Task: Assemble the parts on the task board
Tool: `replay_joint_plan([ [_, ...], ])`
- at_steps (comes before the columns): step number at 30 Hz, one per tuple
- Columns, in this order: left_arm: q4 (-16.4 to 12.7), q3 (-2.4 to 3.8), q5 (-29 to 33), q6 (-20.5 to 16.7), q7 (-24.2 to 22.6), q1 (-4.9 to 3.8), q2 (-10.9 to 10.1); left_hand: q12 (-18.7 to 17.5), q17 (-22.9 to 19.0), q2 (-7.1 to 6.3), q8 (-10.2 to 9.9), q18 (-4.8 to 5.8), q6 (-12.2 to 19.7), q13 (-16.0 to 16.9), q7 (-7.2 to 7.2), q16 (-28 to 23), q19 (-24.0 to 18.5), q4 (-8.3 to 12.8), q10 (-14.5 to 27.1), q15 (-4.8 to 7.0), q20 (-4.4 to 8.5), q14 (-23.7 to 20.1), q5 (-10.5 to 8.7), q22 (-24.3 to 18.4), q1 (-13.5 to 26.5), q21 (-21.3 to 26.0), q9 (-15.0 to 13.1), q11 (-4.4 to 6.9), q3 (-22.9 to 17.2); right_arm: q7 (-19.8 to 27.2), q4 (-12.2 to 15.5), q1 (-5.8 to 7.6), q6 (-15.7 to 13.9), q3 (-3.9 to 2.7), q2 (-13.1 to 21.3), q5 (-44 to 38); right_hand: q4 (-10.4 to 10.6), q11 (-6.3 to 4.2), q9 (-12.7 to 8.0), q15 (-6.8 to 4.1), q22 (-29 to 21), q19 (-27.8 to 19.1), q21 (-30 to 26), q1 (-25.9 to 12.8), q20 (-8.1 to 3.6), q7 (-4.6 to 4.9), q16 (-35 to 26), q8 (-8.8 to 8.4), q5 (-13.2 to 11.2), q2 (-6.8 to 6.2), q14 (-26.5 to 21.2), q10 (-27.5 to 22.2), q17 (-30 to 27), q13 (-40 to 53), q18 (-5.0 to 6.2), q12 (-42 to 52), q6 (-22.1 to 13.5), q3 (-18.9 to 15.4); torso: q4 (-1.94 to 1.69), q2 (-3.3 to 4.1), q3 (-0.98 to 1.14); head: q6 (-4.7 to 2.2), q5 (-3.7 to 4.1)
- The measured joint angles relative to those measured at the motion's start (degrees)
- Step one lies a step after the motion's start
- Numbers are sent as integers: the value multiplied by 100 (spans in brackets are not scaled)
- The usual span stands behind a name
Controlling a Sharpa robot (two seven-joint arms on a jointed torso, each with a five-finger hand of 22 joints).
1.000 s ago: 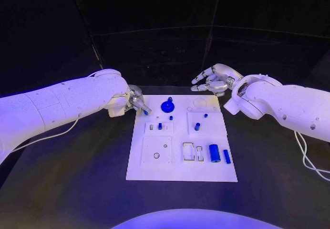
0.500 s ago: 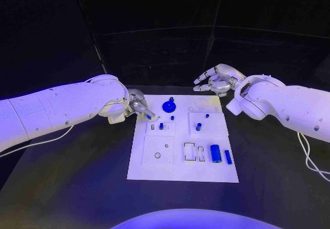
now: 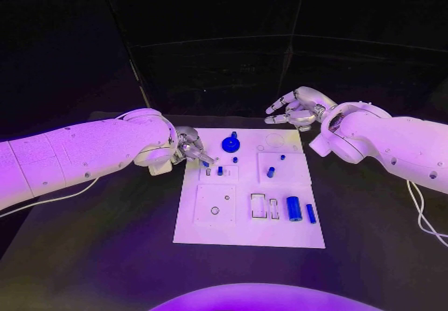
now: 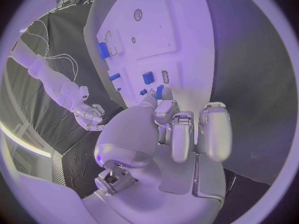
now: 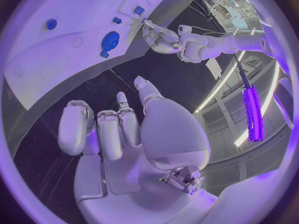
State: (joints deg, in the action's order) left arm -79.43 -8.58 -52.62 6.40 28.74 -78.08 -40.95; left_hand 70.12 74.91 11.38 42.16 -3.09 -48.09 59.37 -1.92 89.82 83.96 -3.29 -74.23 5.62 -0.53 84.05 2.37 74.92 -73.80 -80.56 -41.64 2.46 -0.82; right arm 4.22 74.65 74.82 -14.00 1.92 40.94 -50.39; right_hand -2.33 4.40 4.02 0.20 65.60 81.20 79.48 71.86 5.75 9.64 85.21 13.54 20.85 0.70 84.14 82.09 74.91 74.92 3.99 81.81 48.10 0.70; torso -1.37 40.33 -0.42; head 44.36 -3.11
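The white task board (image 3: 247,227) lies in the middle of the table. My left hand (image 3: 193,151) hovers over its left side and pinches a small blue part (image 3: 206,164) at its fingertips (image 4: 163,103), close beside the small slotted block (image 3: 228,173). That block holds an upright blue peg (image 3: 219,171); the left wrist view shows the pinched part (image 4: 159,91) just short of this peg (image 4: 147,77). Beyond the board's far right corner my right hand (image 3: 294,108) floats with fingers spread and holds nothing.
On the board are a round blue knob (image 3: 230,142), short pegs (image 3: 270,172) (image 3: 281,157), a blue cylinder (image 3: 293,208) and a blue bar (image 3: 310,213) at the right. A square plate with a hole (image 3: 215,210) sits at the near left.
My left hand has lifted the small blue part and carried it a little nearer and to the right, toward the slotted block. The right hand has stayed where it was.
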Motion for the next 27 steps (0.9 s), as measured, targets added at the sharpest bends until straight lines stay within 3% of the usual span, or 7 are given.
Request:
replay_joint_plan([
  [11,-57,-7,-50,-124,-3,100,14,0,0,0,20,0,10,9,-10,0,0,0,1,0,0,0,17,0,0,0,-4,-1,0,-1,-4,-1,1,0,-2,0,0,0,0,-21,0,0,0,0,0,0,0,0,0,0,-21,0,0,0,0,0,0,0,7,5,4,15,-3],
  [27,-71,-17,-268,-110,-2,136,17,0,0,-37,24,0,42,9,-2,0,0,-25,2,0,0,0,17,0,39,22,-22,-2,-26,-2,-5,-1,2,0,-1,0,0,0,0,-21,0,0,0,0,0,0,0,0,0,0,-21,0,-1,0,0,0,0,0,9,4,4,32,-5],
])
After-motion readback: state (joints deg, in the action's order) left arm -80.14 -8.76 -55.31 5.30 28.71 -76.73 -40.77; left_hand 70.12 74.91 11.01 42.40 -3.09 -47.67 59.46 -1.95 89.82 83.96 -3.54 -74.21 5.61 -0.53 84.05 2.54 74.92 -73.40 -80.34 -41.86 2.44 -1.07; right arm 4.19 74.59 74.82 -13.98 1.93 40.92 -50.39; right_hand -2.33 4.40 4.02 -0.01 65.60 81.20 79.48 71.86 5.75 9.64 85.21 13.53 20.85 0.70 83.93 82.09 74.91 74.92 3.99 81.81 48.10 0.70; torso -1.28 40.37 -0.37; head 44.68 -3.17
